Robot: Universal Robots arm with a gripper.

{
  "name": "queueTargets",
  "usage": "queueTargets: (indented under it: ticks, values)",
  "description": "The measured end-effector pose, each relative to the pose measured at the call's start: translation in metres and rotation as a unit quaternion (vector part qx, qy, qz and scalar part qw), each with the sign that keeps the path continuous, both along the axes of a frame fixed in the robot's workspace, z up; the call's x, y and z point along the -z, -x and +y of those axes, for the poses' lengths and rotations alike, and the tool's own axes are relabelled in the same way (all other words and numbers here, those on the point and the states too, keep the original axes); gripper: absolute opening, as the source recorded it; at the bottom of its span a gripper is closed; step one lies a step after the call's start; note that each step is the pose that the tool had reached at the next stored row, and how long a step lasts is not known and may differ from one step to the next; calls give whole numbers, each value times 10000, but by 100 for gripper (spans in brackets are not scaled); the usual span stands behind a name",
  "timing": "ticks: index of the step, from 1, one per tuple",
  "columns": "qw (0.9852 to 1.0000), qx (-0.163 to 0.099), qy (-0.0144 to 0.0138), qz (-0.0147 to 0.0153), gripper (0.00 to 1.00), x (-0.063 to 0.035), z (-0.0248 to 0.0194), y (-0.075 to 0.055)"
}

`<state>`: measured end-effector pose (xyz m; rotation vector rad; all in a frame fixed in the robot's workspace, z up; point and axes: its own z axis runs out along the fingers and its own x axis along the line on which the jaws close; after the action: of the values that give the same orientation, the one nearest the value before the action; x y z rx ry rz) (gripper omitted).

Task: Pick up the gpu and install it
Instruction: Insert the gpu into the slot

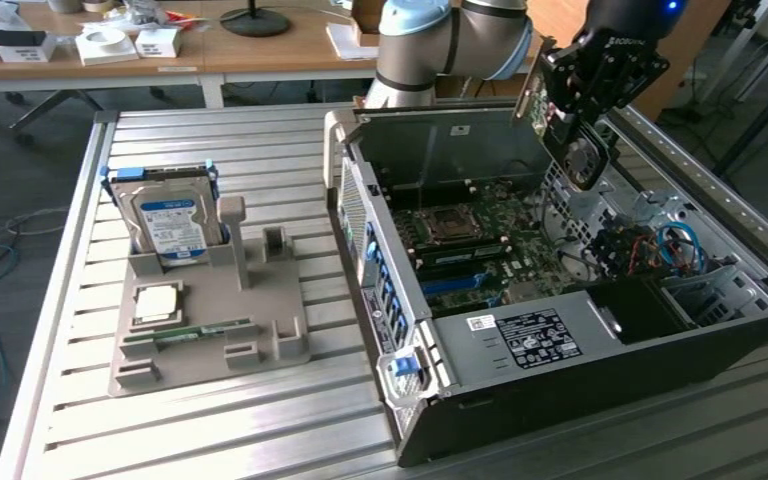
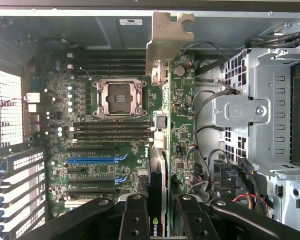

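The gpu [image 1: 579, 152] hangs tilted above the open computer case [image 1: 518, 340], over its far right corner in the exterior view. Its dark fan side faces the camera and its silver bracket [image 1: 534, 85] points up. My gripper [image 1: 574, 112] is shut on the card's upper part. In the wrist view the gpu [image 2: 159, 150] is seen edge-on between my two black fingers [image 2: 134, 220], with its bracket [image 2: 167, 40] at the far end. Below it lies the motherboard [image 2: 110, 130] with its bare processor socket [image 2: 119, 97] and expansion slots [image 2: 92, 161].
On the exterior view's left, a grey holder [image 1: 244, 300] carries a silver hard drive with a blue label [image 1: 171, 222], a processor chip [image 1: 157, 300] and a RAM stick [image 1: 204, 330]. Cables and a metal drive cage [image 2: 255, 110] crowd the case beside the card.
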<state>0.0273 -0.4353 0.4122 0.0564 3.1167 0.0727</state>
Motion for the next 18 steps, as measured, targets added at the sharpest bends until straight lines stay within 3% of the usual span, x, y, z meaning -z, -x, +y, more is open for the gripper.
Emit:
queueTargets:
  ticks: [8, 13, 18]
  values:
    - [10000, -47, 0, 0, 27, 0, 0, 0]
    - [9997, -259, 1, 0, 27, 0, 0, 0]
    - [9984, -561, 2, 0, 27, 0, 0, 0]
